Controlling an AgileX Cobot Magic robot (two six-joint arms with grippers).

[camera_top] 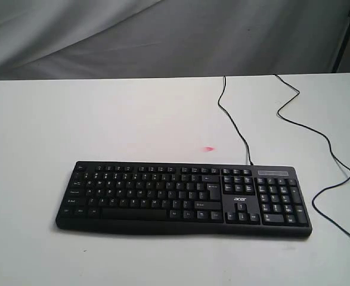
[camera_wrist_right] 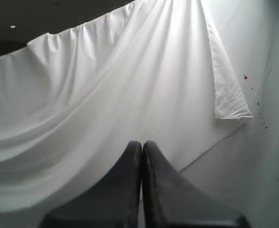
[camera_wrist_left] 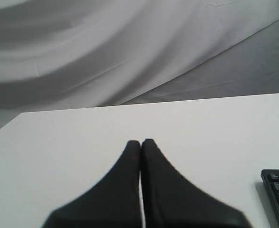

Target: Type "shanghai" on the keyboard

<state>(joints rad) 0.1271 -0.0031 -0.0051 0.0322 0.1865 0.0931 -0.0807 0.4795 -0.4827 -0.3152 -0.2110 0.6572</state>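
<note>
The wide black keyboard with white legends and an "acer" logo lies flat near the front of the white table. Its thin black cable runs back toward the far edge. Neither arm shows in the exterior view. In the left wrist view my left gripper is shut with nothing in it, above bare table, and one corner of the keyboard shows at the frame's edge. My right gripper is also shut and empty, facing the white cloth backdrop; no keyboard appears in that view.
A second thin black cable snakes across the table's right side to its edge. A small pink mark sits on the table just behind the keyboard. Grey-white cloth hangs behind the table.
</note>
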